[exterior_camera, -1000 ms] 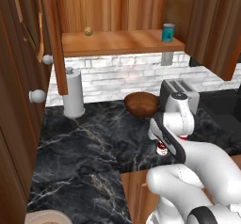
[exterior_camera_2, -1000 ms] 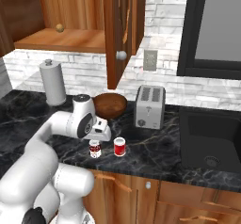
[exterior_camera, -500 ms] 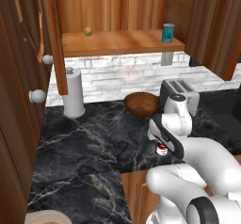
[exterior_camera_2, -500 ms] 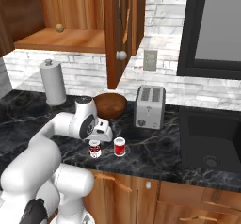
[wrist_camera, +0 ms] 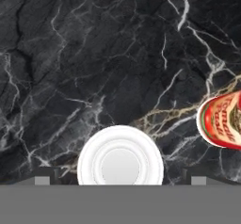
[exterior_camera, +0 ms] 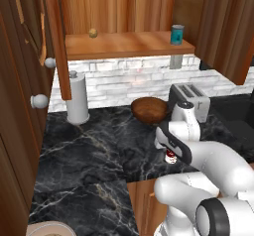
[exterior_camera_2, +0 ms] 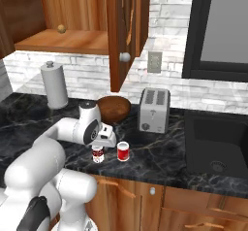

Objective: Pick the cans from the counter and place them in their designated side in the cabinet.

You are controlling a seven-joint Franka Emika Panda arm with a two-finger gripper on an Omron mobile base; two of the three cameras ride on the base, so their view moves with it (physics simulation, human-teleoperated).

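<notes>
The dark red-and-white can stands near the counter's front edge, with the brighter red can just to its right. My gripper hangs directly over the dark can, pointing down, jaws open and one finger on each side of it. In the hand view the can's silvery top sits centred between my fingertips, and the brighter red can lies off to the right. The dark can peeks out under my gripper. The cabinet's shelf is above, its doors open.
A teal-blue can and a small ball sit on the shelf. Behind the cans are a wooden bowl and a toaster. A paper-towel holder is at the back left, a sink at the right. An open cabinet door hangs overhead.
The hand has sunk slightly toward the dark can. Both cans stand where they were, and the jaws stay open.
</notes>
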